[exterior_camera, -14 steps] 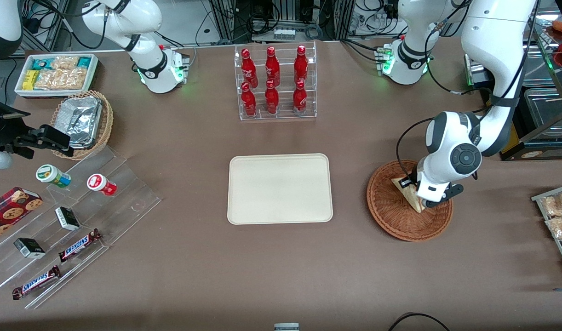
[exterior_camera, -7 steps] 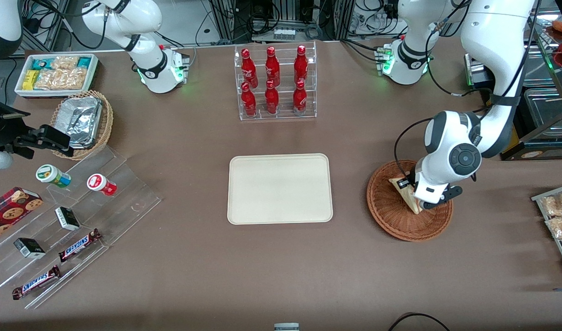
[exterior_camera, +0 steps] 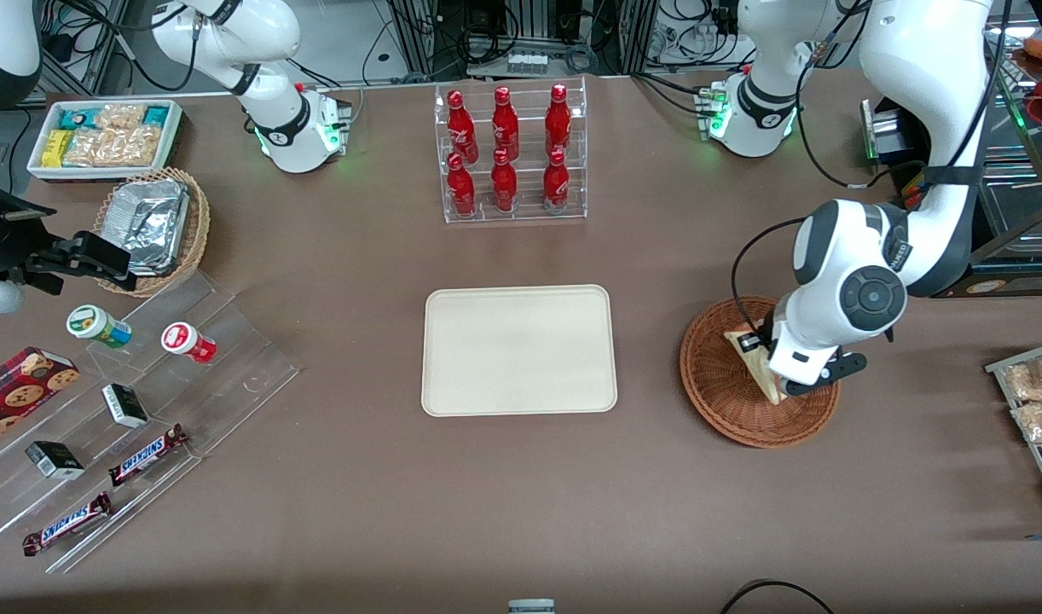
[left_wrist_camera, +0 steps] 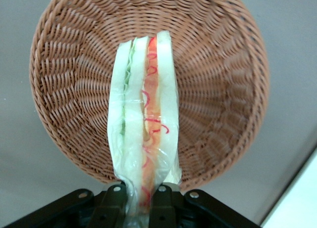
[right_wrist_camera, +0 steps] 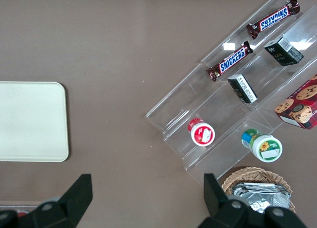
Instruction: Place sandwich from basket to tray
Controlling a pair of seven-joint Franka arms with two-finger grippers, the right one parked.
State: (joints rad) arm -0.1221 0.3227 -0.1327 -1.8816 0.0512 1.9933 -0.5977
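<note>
The sandwich [left_wrist_camera: 144,131] is held edge-on, pinched at one end between the closed fingers of the left gripper [left_wrist_camera: 141,198], and is seen above the basket [exterior_camera: 726,401]. The basket is set on the table [exterior_camera: 521,512] toward the working arm's end, beside the cream tray [exterior_camera: 518,350], which carries nothing.

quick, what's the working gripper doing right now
Left gripper: closed on the sandwich, holding it over the basket.
</note>
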